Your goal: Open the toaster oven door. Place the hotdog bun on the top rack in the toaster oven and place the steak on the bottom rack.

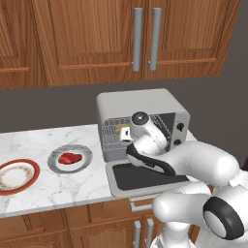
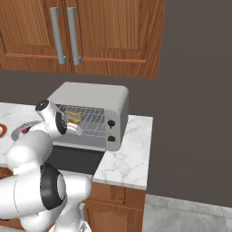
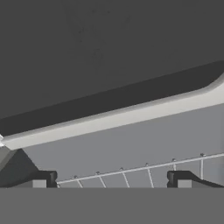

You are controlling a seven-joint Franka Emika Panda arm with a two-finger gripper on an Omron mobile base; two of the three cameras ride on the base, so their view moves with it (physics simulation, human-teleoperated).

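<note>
End effector [image 3: 112,180], wide open and empty, sits just beside the hotdog bun [image 2: 74,117] on the top rack [image 2: 93,117].

The tabletop [image 1: 38,140] is showing polished white marble with grey veins. The cabinets [image 1: 87,38] are looking like varnished wood, their handles [image 1: 137,38] brushed metal. The oven [image 1: 140,104] is wearing smooth matt grey; its rack [image 2: 93,118] is gleaming wire. The door [image 1: 145,178] is carrying dark glass.
</note>
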